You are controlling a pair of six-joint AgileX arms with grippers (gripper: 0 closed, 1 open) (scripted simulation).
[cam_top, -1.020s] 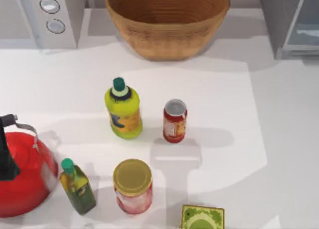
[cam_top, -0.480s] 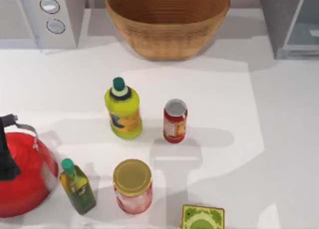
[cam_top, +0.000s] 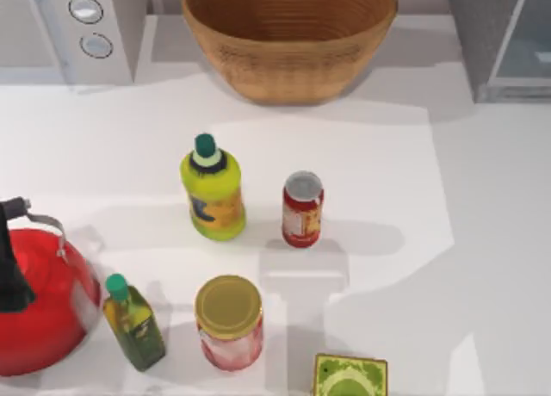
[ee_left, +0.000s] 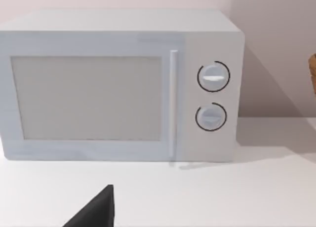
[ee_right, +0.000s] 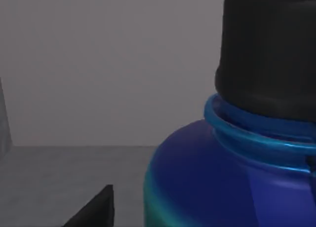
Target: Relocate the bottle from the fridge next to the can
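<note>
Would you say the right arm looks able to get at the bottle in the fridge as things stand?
Probably yes: the right wrist view has the bottle close up, black cap upright, with grey fridge wall behind and nothing between.

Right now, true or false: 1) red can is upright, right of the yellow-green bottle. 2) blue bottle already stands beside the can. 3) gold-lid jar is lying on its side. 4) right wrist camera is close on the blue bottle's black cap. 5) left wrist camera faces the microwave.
1) True: the can stands upright, right of the yellow-green bottle in the top view.
2) False: beside the can is bare table; the blue bottle sits against a grey interior.
3) False: the jar stands upright, lid up.
4) True: the cap looms close.
5) True: the microwave faces it.
</note>
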